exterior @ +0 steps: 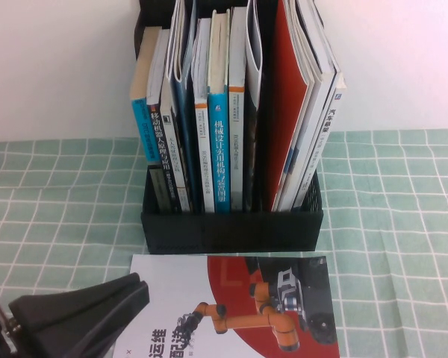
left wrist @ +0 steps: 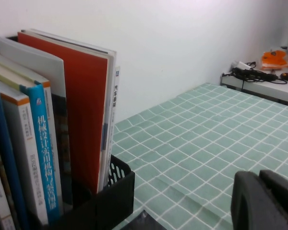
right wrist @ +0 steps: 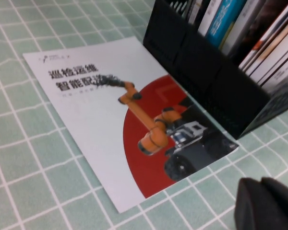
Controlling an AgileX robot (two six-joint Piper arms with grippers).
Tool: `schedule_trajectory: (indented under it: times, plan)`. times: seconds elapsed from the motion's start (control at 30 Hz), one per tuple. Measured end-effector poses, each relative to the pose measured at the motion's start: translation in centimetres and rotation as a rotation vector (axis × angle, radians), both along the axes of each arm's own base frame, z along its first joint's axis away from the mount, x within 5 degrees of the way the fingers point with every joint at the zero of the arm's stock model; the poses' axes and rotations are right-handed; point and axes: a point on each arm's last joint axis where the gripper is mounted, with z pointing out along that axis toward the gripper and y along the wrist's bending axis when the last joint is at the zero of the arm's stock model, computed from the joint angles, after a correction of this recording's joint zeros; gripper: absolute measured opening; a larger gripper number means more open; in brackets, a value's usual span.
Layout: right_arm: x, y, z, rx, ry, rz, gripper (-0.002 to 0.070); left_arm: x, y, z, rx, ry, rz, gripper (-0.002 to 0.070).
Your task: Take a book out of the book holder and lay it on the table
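You see the book (exterior: 235, 306) lying flat and face up on the table (exterior: 403, 246), just in front of the book holder (exterior: 231, 231); its white cover shows the orange robot arm on a red and black picture. The holder stands upright behind it, its slots still packed with books: a red-covered thin book (exterior: 290, 112) leans in the right-hand slot, and a blue-spined thick book (exterior: 219, 127) stands near the middle. The table wears a pale green cloth with a white grid, and a plain white wall (exterior: 52, 67) rises behind. The left gripper (exterior: 78, 313) hangs high over the table beside the book's left edge, its fingers together on nothing. The right gripper (right wrist: 266, 203) hovers over the cloth near the book's corner, also closed and empty. Off to the side, a cluttered shelf (left wrist: 266, 79) holds cables and something orange.
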Motion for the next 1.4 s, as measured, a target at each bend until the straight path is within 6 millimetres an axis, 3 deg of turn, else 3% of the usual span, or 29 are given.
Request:
schedule_trajectory:
  times: [0.37,0.53,0.67,0.93,1.4]
  plan:
    - [-0.3,-0.4,-0.3,-0.015,-0.017,-0.011,-0.0001,-0.1,0.0,-0.4,-0.002,0.062,-0.001,-0.0003]
    - [1.4,-0.8,0.3,-0.092,-0.388,-0.081,-0.0001,-0.1,0.0,-0.5,0.0,0.064,-0.001,-0.0003]
    - [1.6,-0.7,0.8,-0.097,-0.507,-0.072,-0.0001,-0.1,0.0,-0.5,0.0,0.064,-0.001,-0.0003]
    - [1.6,-0.7,0.9,-0.101,-0.525,-0.07,-0.0001,0.1,0.1,-0.5,-0.001,0.064,0.016,-0.0003]
    - [1.6,-0.7,0.8,-0.109,-0.522,-0.071,-0.0001,2.8,2.1,0.3,0.004,-0.033,0.273,-0.0003]
